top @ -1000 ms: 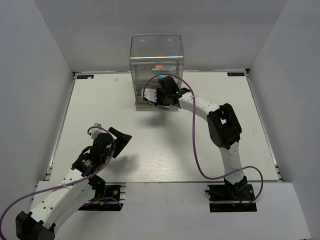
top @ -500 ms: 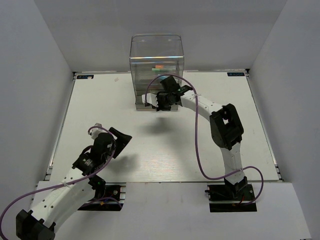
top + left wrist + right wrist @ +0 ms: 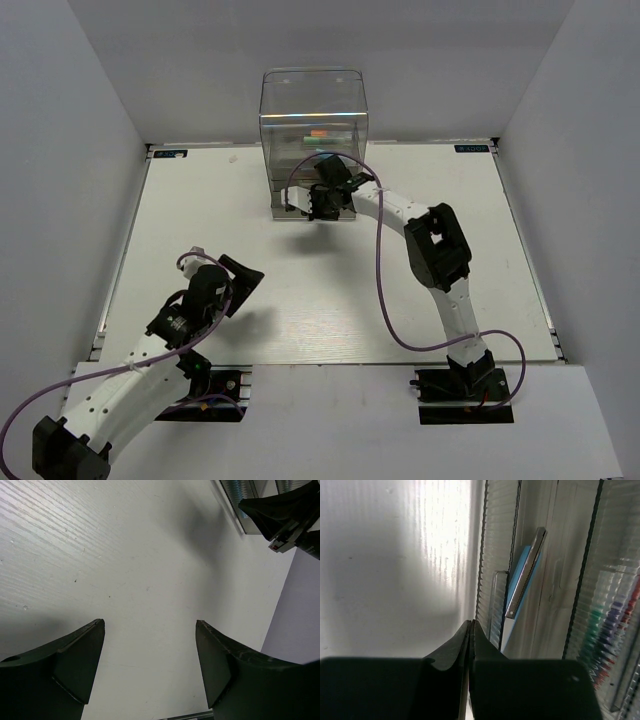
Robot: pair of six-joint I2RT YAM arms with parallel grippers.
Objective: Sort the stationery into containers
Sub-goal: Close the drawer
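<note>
The clear drawer unit [image 3: 313, 110] stands at the back middle of the table. Coloured pens [image 3: 318, 133] show dimly through its wall. My right gripper [image 3: 325, 200] is at the unit's lower front, shut and empty. In the right wrist view its closed tips [image 3: 471, 623] touch or nearly touch the edge of a ribbed tray front [image 3: 492, 555]. A blue flat item with a metal strip [image 3: 522, 580] lies in a tray, and several markers [image 3: 600, 630] show through the plastic on the right. My left gripper [image 3: 240, 275] is open and empty above bare table [image 3: 150, 623].
White walls enclose the table on three sides. In the left wrist view the drawer unit's corner [image 3: 240, 500] and the right gripper [image 3: 285, 510] show at the top right. No loose pens show on the table top [image 3: 200, 220].
My right gripper has moved down a little at the drawer unit's front, and its elbow has shifted left. The left arm has not moved.
</note>
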